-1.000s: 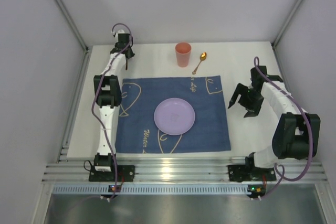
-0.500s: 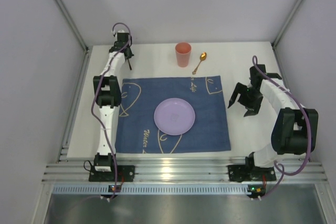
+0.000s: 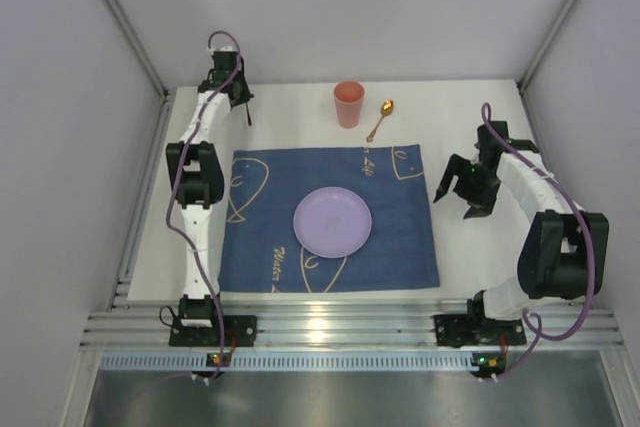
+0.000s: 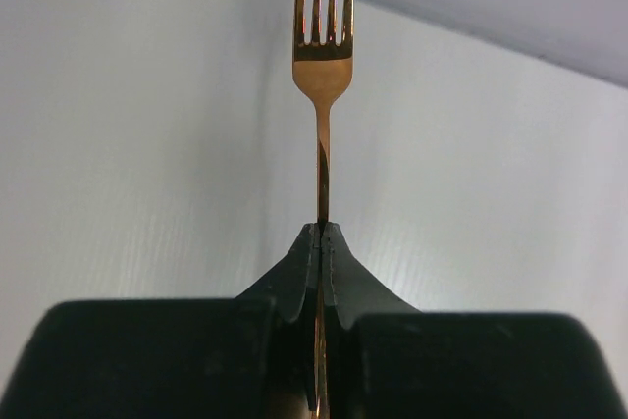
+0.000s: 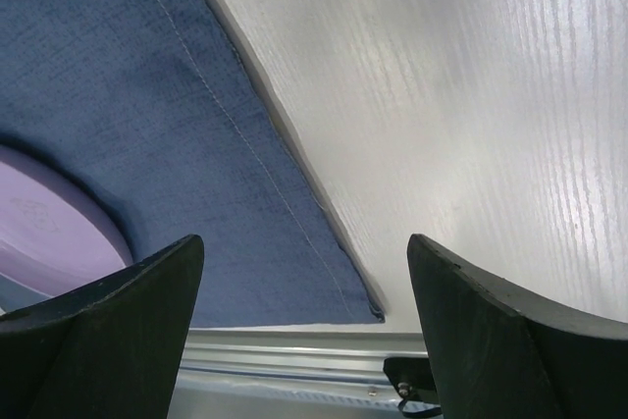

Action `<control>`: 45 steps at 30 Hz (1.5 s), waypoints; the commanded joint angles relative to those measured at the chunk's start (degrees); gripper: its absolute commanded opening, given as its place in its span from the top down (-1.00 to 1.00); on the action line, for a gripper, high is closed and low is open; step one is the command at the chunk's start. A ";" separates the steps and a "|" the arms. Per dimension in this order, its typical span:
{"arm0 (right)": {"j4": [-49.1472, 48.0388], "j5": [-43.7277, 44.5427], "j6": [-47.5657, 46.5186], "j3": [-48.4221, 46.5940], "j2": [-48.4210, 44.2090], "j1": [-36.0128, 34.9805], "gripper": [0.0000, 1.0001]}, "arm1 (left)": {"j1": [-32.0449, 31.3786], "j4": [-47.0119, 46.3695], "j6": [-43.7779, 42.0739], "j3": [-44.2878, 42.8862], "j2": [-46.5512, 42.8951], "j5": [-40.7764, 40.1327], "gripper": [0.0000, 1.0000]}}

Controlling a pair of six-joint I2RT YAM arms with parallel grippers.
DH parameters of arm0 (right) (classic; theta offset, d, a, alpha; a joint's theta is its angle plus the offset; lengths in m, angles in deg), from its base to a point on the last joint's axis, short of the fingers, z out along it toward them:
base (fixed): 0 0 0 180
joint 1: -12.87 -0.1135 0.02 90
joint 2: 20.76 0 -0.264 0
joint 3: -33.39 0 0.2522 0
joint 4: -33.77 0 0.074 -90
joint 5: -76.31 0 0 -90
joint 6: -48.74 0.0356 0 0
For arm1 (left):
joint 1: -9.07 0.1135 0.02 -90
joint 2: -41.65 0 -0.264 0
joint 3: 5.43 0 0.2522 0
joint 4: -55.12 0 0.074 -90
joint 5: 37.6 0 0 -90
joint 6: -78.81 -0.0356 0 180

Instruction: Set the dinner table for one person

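Observation:
My left gripper (image 3: 243,105) is at the far left of the white dinner table (image 3: 470,257), shut on a gold fork (image 4: 323,66). In the left wrist view the fork's handle runs between the closed jaws and its tines point away. My right gripper (image 3: 456,193) is open and empty, just right of the blue placemat (image 3: 400,237). A lilac plate (image 3: 332,221) lies on the placemat's middle; it also shows in the right wrist view (image 5: 49,233). A pink cup (image 3: 348,104) and a gold spoon (image 3: 379,119) sit behind the placemat.
Grey walls close in the table at the back and both sides. An aluminium rail (image 3: 340,322) runs along the near edge, past the placemat's corner (image 5: 373,313).
My left arm has risen a little, lifting the fork off the table. The right arm has barely moved.

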 commanded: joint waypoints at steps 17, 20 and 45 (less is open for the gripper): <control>-4.87 -6.52 -1.50 -1.77 -5.26 -0.62 -0.71 | -9.16 -0.57 4.75 52.44 -47.03 2.82 1.00; -5.30 -6.96 -1.59 -2.74 -4.39 -0.62 -0.70 | -11.88 0.84 6.08 63.07 -55.29 0.98 1.00; -8.64 -8.71 4.38 -23.91 11.25 -6.50 -0.70 | -16.72 10.68 11.10 82.28 -71.66 -2.54 -0.25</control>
